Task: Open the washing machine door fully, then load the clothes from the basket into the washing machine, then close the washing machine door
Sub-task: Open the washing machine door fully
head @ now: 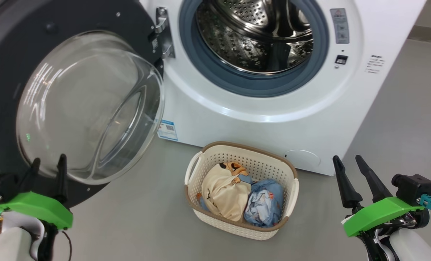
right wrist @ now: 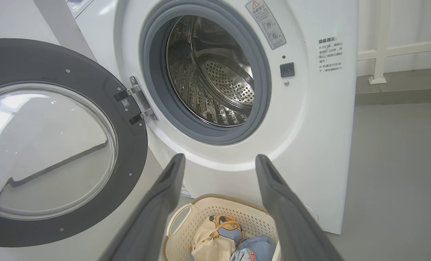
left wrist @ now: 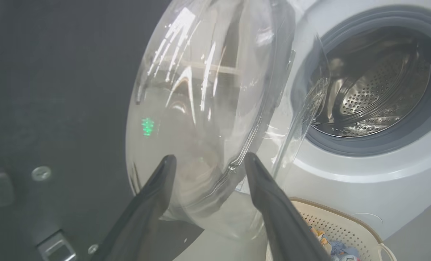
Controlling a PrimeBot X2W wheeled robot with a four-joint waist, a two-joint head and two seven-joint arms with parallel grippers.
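L gripper [head: 48, 169] low left, fingers up & spread, unloaded, tips by the wide-open washing machine door [head: 8, 54]. R gripper [head: 347, 161] low right, also spread, unloaded. Both clothes [head: 233, 192] sit in the basket [head: 215, 145] on floor [head: 128, 221] before the washing machine [head: 237, 125].

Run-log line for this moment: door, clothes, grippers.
washing machine door: open | clothes: in basket | drum: empty | left gripper: open, empty | right gripper: open, empty
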